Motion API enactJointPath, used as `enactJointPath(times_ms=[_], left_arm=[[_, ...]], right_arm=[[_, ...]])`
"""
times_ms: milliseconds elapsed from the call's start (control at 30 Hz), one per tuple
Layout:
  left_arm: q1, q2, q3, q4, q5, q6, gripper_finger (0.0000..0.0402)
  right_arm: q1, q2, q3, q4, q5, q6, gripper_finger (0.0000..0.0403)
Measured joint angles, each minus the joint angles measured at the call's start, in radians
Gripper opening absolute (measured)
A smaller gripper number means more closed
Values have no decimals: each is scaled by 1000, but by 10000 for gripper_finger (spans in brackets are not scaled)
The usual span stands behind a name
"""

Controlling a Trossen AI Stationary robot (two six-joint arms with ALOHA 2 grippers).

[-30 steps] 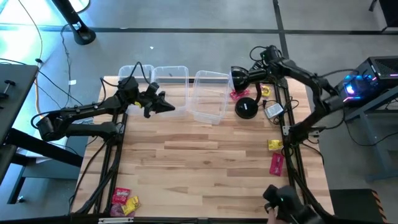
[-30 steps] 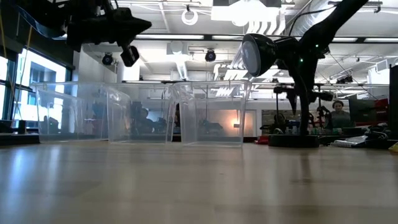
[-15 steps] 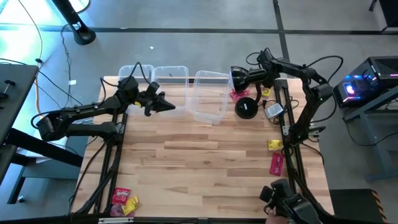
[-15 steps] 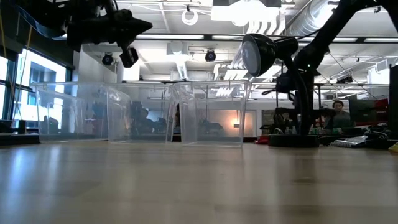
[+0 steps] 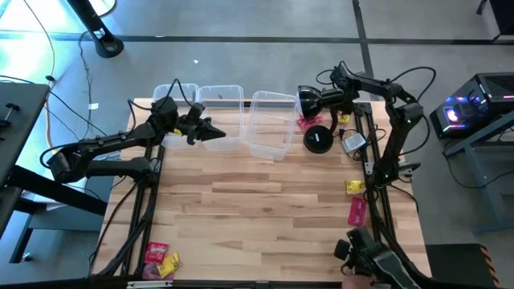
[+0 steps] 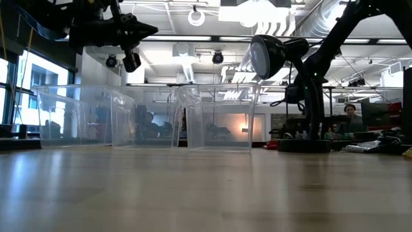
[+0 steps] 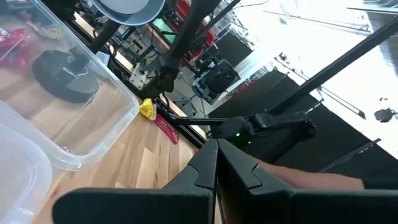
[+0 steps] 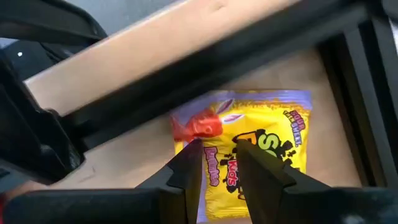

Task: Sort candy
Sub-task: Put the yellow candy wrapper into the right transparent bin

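Note:
Candy packets lie flat on the table: a yellow one [image 8: 255,149] [image 5: 343,118] and a red one [image 5: 304,122] at the far right corner, a yellow [image 5: 354,186] and a pink one [image 5: 357,211] along the right edge, and a small pile [image 5: 160,258] at the near left corner. My right gripper [image 8: 219,165] [image 5: 345,92] is open and hangs above the far yellow packet, pointing down, beside the lamp's stem. My left gripper [image 7: 215,163] [image 5: 215,133] is shut on nothing, held high over the near rim of the middle clear tub [image 5: 221,104].
Three clear tubs stand in a row along the far edge: left [image 5: 173,96], middle, and right [image 5: 271,124]. A black desk lamp [image 5: 319,139] stands right of them, its head [image 6: 267,55] over the red packet. Cables and a small device [image 5: 353,143] lie near the right edge.
My right arm has folded in toward the table, and its gripper has come down beside the lamp's stem toward the far yellow packet. My left gripper has stayed shut and nearly in place over the tubs.

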Motion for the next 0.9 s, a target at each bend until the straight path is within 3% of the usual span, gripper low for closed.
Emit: enactJointPath(times_ms=[300,467,600,900], left_arm=[[0,0,0,0,14,-10,0],[0,0,0,0,14,-2,0],[0,0,0,0,7,0,0],[0,0,0,7,26,-18,0]], right_arm=[[46,102,68,-64,43,-51,88],[59,110,62,-49,71,-143,16],[61,110,71,-61,80,-193,5],[58,-18,138,-79,85,-257,0]])
